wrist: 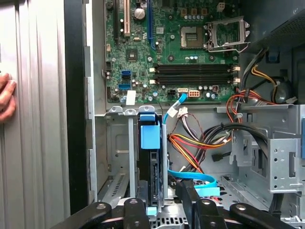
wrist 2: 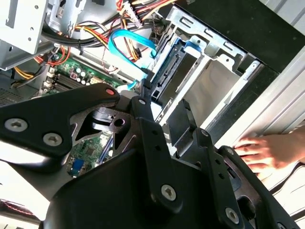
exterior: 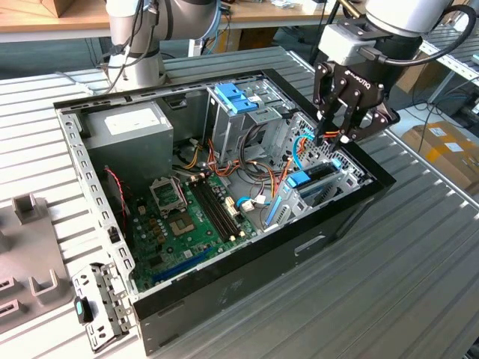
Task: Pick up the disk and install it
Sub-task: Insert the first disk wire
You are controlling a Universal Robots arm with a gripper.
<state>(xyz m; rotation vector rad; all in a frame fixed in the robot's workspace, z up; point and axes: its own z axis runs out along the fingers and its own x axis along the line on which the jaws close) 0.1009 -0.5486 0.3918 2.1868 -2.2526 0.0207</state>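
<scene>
The disk (wrist: pixel 153 174) stands on edge in a slot of the metal drive bay (wrist: pixel 116 157) at the case's corner, its dark body below a blue bracket (wrist: pixel 149 136). In the exterior view the disk (exterior: pixel 317 173) sits in the bay at the case's right end. My gripper (exterior: pixel 334 137) hovers just above it, open, its black fingers (wrist: pixel 137 207) either side of the disk's line and touching nothing. In the second wrist view my gripper (wrist 2: pixel 164 98) hangs over the bay (wrist 2: pixel 209 86) with empty space between the fingers.
The open computer case (exterior: pixel 247 262) holds a green motherboard (exterior: pixel 179 224), a grey power supply (exterior: pixel 127 123), a blue-topped cage (exterior: pixel 236 97) and loose cables (wrist: pixel 200 143). A person's hand (wrist 2: pixel 267 150) rests on the table beside the case. A second arm's base (exterior: pixel 135 45) stands behind.
</scene>
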